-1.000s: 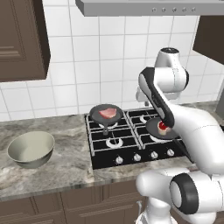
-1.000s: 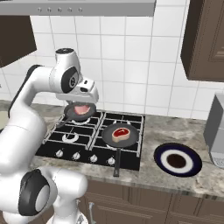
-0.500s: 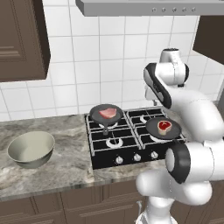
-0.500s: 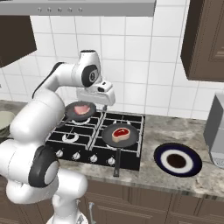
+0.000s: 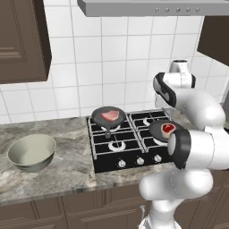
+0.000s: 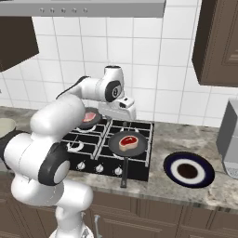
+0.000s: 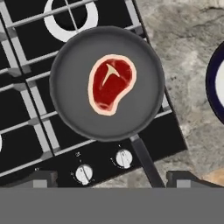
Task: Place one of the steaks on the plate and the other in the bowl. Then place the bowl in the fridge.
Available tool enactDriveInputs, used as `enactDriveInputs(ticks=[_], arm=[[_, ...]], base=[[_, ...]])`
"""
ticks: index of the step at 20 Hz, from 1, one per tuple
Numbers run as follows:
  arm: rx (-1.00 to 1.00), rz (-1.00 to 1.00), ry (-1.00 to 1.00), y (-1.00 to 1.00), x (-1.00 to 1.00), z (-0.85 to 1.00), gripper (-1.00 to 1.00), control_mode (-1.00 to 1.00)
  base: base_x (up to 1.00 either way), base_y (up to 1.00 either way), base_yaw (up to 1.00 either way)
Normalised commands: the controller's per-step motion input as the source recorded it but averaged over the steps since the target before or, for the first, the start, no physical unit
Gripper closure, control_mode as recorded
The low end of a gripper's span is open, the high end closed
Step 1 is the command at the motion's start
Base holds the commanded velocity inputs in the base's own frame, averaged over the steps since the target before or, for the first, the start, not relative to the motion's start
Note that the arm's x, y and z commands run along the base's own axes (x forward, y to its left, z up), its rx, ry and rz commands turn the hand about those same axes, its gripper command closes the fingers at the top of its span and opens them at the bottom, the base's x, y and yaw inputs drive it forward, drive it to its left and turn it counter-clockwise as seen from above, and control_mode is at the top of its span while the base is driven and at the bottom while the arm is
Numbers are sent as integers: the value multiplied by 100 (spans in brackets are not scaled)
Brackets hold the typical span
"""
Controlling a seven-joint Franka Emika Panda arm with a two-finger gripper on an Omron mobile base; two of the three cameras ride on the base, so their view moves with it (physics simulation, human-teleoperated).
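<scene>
Above the front-right pan [image 7: 107,83], tool [image 7: 111,179] pointing down over steak [image 7: 110,83], jaws wide, empty

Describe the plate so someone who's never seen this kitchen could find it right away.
Start at the black gas stove set into the grey marbled counter. Just to its right, past the frying pan with the steak, the plate lies flat on the counter. It is round with a dark blue rim, a white ring and a dark brown middle, unlike the plain dark pans.

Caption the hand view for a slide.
Open gripper hovers above a raw steak lying in a dark frying pan on the stove's front burner.
</scene>
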Motion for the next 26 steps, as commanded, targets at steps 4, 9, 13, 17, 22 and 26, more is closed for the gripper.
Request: enactDriveInputs(ticks=[4, 9, 13, 17, 22, 26], arm=[[7, 0, 0, -14, 28, -47, -100, -100], [9, 7, -1, 0, 19, -36, -100, -100], [1, 5, -10, -2, 16, -36, -100, -100], [0, 0, 0, -2, 18, -35, -100, -100], [-1, 0, 0, 0, 21, -37, -100, -100], [0, 0, 0, 0, 2, -30, -100, -100]], base=[[0, 0, 0], [0, 0, 0], [0, 0, 0], [0, 0, 0], [0, 0, 0], [0, 0, 0]])
